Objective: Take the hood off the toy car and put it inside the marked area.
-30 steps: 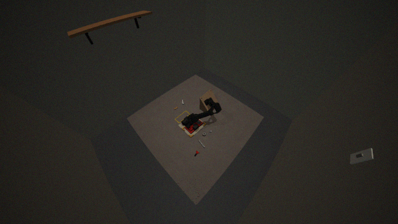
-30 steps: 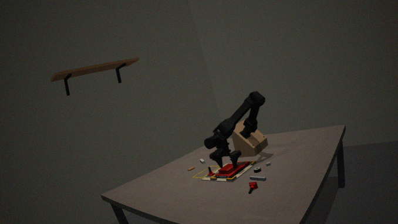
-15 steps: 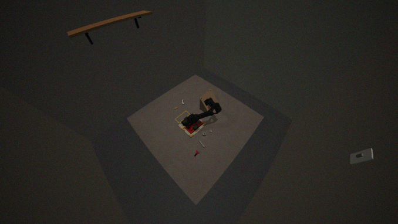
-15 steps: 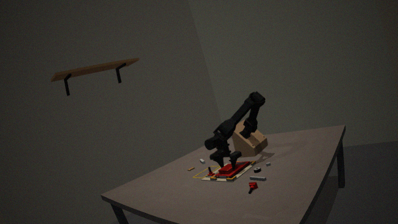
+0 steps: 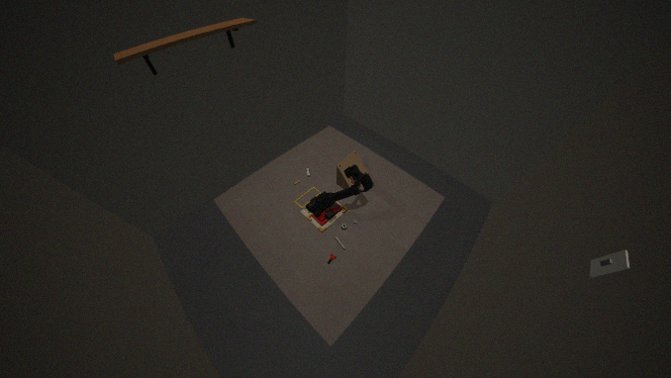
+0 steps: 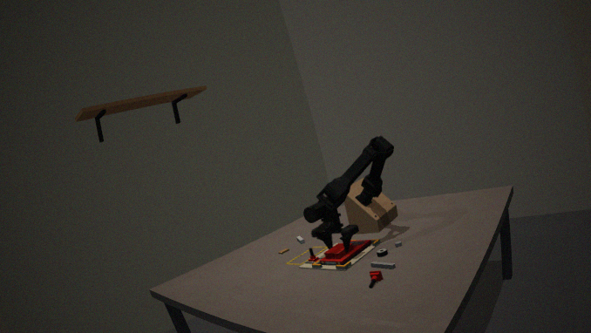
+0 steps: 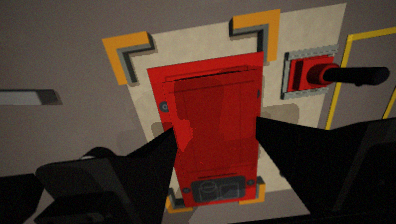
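Observation:
The toy car [image 5: 323, 221] [image 6: 365, 245] [image 7: 156, 76] is red and sits between orange corner brackets on a cream board. Its hood [image 6: 336, 251] [image 7: 215, 152] is a raised red panel on top, still down on the car. My gripper [image 6: 338, 248] [image 7: 212, 125] points down with one finger on each long side of the hood and is shut on it. The marked area [image 6: 315, 247] [image 7: 372, 33] is a yellow outline on the table beside the board. In the top view the arm hides the fingertips.
A red piece with an upright black handle [image 6: 312, 256] [image 7: 360, 76] stands between car and marked area. Another red piece [image 5: 332, 258] [image 6: 375, 277], a grey bar [image 5: 339, 242] [image 6: 383, 265] and a black ring [image 5: 343, 227] [image 6: 382, 252] lie on the car's other side. A wooden block [image 6: 363, 220] is behind.

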`<state>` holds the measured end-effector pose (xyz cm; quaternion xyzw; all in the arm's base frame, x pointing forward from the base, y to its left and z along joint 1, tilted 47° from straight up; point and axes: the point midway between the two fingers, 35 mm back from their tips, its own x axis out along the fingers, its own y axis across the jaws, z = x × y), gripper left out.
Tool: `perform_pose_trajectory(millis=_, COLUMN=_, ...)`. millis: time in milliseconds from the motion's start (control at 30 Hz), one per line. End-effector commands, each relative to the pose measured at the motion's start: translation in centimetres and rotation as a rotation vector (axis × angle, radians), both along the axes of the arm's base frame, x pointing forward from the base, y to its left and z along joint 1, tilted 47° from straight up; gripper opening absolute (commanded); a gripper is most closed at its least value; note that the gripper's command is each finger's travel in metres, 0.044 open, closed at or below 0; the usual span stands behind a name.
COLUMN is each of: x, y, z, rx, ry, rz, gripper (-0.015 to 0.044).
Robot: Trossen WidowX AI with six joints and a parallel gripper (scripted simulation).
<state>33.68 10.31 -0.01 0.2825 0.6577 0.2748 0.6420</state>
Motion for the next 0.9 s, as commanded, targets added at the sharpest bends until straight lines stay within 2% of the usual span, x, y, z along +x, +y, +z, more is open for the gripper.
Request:
perform_pose_trajectory(millis=0, x=0.1, y=-0.3, z=0.3, rx=-0.001, ry=-0.005, rz=0.0, gripper=0.0039)
perform_pose_trajectory(millis=67, x=0.1, y=-0.4, z=0.4, rx=-0.001, ry=-0.005, rz=0.0, gripper=0.0)
perform_pose_trajectory(millis=867, x=0.1, y=-1.6, z=1.4, rx=-0.002, ry=-0.005, rz=0.0, gripper=0.0)
